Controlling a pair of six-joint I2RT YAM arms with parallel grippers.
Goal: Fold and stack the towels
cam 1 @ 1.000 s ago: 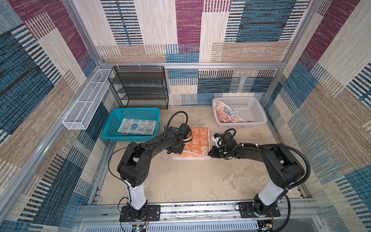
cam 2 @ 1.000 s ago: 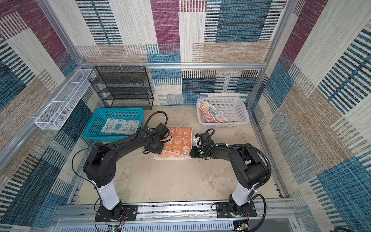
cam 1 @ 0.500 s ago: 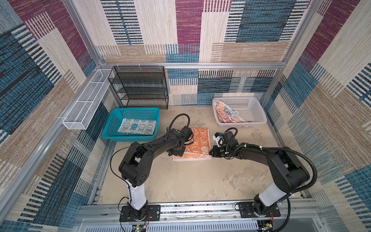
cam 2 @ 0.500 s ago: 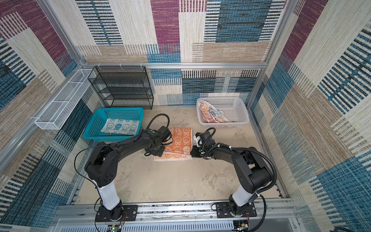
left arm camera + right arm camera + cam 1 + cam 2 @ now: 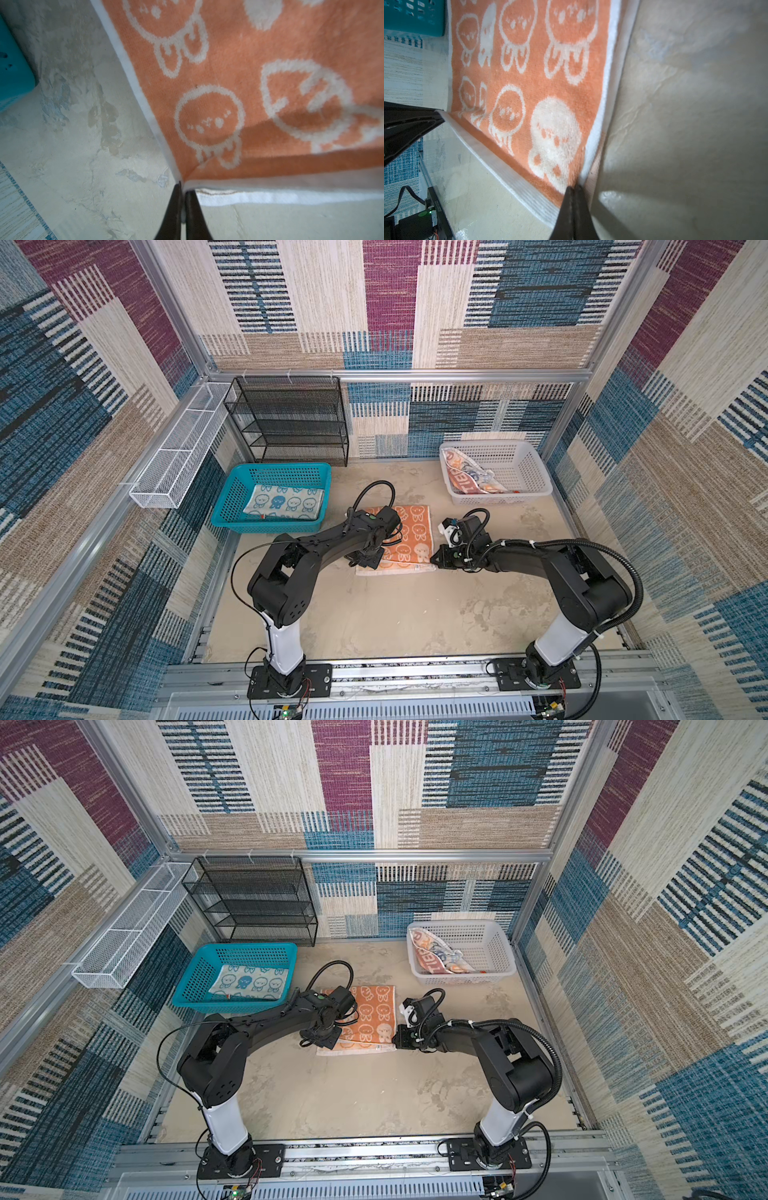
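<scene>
Left wrist view first: the orange towel [image 5: 270,62] lies on the middle of the table [image 5: 395,622]. The left gripper [image 5: 184,190] has its jaws pinched almost together on a near corner, with the white hem caught between the tips. The right gripper [image 5: 574,190], jaws tight shut, nips the other near corner. Under the held edge a second white hem shows, so I read this as a fold being laid, top layer onto bottom.

To do it well: keep the two corners level and the edge stretched between them. Settle hem squarely on hem, then let go both sides together so nothing springs back.

Outward now: the pale blue-rabbit towel [image 5: 286,502] sits flat in the blue basket [image 5: 270,526] on the left. The lettered towel [image 5: 469,481] is bunched in the white basket [image 5: 519,489] at the far right. Both are well apart from the work.

Against a second ago, the left gripper has come closer to the base rail [image 5: 415,672], about level with the right, which has barely shifted.
</scene>
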